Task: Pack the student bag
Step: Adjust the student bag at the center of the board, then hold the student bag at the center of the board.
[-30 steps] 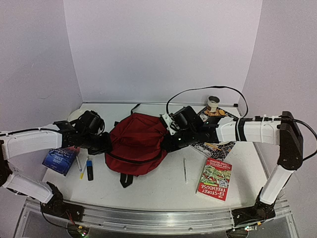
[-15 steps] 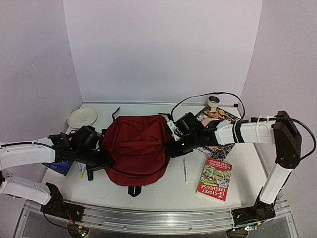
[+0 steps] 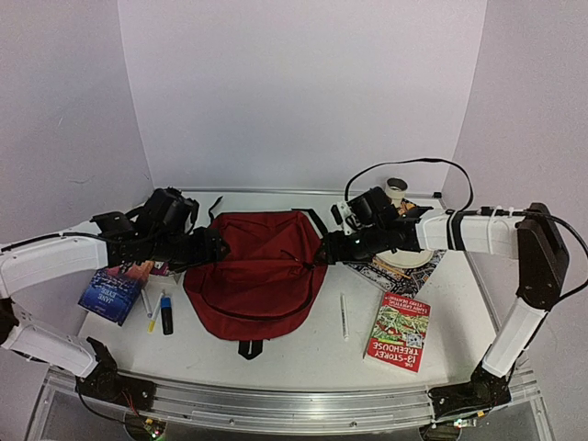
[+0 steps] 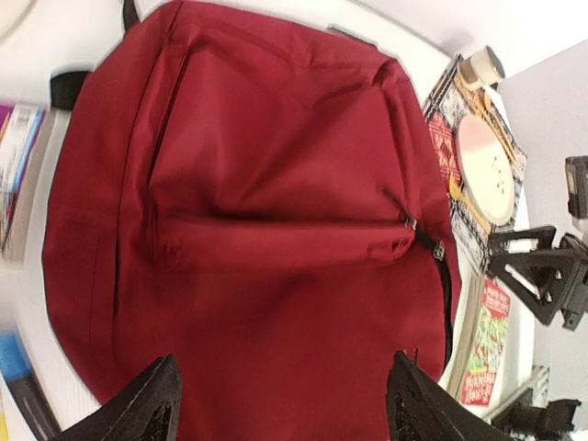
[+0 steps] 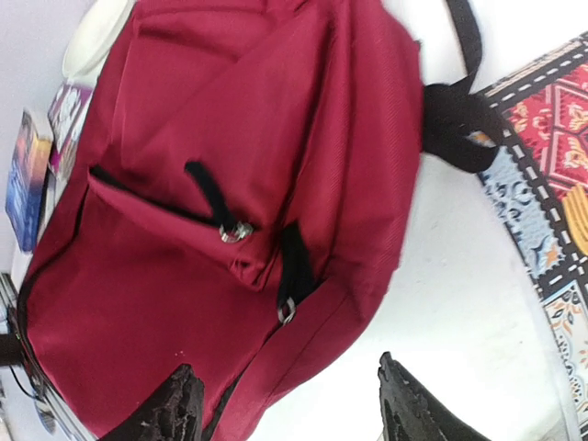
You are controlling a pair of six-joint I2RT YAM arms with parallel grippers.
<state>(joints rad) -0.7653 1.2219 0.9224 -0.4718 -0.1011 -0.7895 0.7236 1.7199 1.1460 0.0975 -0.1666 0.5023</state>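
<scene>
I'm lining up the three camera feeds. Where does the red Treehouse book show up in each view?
Top external: the Treehouse book lies at lower right, on the table in front of the right arm.
Left wrist: it is a strip at the lower right edge, beyond the bag.
Right wrist: not in it.
Shared landmark: the student bag, central from above and filling both wrist views.

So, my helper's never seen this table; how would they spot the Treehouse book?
Start at the big dark red student bag mid-table. Right of it, past the thin white stick, the Treehouse book lies flat near the front edge. Its red cover with a green picture sets it apart from the blue book left of the bag.
</scene>
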